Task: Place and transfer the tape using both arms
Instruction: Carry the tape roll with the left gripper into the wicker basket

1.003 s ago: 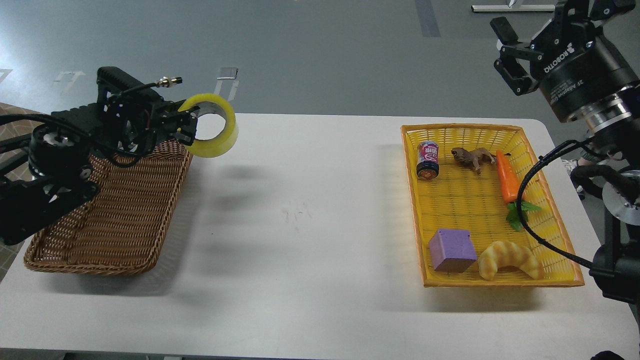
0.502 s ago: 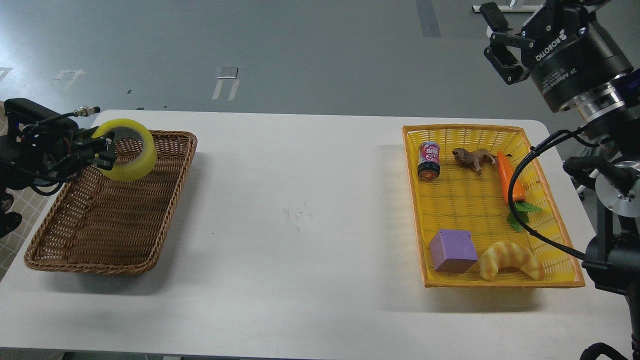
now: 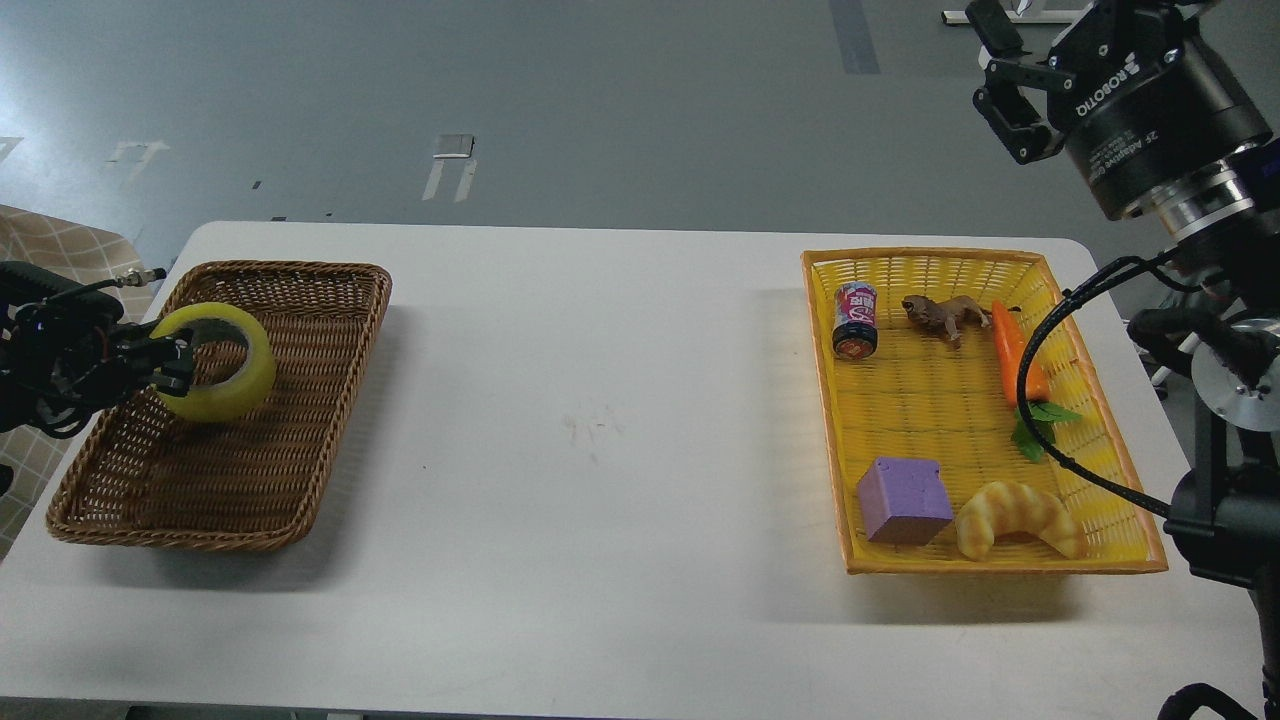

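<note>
The yellow tape roll (image 3: 222,378) is held over the brown wicker basket (image 3: 290,460) at the left, near its left wall. My left gripper (image 3: 172,366) comes in from the left edge and is shut on the roll's left rim. I cannot tell whether the roll touches the basket floor. My right gripper (image 3: 1003,70) is high at the top right, above and beyond the yellow basket (image 3: 1100,420), open and empty.
The yellow basket holds a small can (image 3: 855,320), a toy animal (image 3: 945,315), a carrot (image 3: 1018,352), a purple cube (image 3: 904,500) and a croissant (image 3: 1015,520). A black cable (image 3: 1050,400) from my right arm hangs over that basket. A white table (image 3: 600,420) lies between the baskets.
My left gripper has carried the tape left and down, from above the wicker basket's far right corner to low inside the basket. My right gripper has risen slightly.
</note>
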`<control>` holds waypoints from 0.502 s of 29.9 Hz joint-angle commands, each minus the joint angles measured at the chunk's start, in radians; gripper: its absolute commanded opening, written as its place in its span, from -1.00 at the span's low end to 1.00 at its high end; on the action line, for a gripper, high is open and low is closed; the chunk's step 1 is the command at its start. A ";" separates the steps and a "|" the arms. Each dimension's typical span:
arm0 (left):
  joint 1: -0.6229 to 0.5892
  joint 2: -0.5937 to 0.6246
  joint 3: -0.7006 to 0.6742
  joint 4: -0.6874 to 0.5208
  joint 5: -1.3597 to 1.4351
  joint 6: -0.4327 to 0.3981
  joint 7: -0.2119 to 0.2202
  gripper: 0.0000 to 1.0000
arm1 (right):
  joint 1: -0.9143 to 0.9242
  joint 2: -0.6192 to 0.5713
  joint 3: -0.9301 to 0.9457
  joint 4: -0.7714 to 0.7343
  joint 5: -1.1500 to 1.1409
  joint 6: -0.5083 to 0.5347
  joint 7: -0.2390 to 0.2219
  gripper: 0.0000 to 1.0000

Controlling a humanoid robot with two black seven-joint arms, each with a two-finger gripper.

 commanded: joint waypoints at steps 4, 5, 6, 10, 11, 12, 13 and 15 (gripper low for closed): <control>-0.001 -0.005 0.000 0.006 -0.001 -0.007 -0.054 -1.00 | -0.005 0.016 -0.001 0.001 0.000 -0.004 0.000 1.00; -0.001 -0.005 0.000 0.007 -0.003 -0.007 -0.059 -1.00 | -0.006 0.016 -0.001 0.001 0.000 -0.004 0.000 1.00; -0.001 -0.005 0.000 0.009 -0.004 -0.008 -0.065 -1.00 | -0.009 0.015 -0.001 0.001 0.000 -0.004 0.000 1.00; 0.000 -0.010 0.000 0.012 -0.030 -0.010 -0.073 -0.99 | -0.011 0.009 0.005 0.001 0.000 -0.004 0.000 1.00; 0.000 -0.010 -0.001 0.013 -0.037 -0.010 -0.073 -0.94 | -0.011 0.009 0.005 0.001 0.000 -0.004 0.000 1.00; -0.001 -0.010 0.000 0.013 -0.053 -0.010 -0.074 -0.84 | -0.011 0.009 0.005 0.001 0.000 -0.004 0.000 1.00; -0.001 -0.010 0.000 0.013 -0.054 -0.010 -0.074 -0.84 | -0.011 0.009 0.005 0.001 0.000 -0.004 0.000 1.00; -0.006 -0.008 -0.001 0.013 -0.098 -0.019 -0.076 -0.62 | -0.011 0.007 0.002 0.001 0.000 -0.004 0.000 1.00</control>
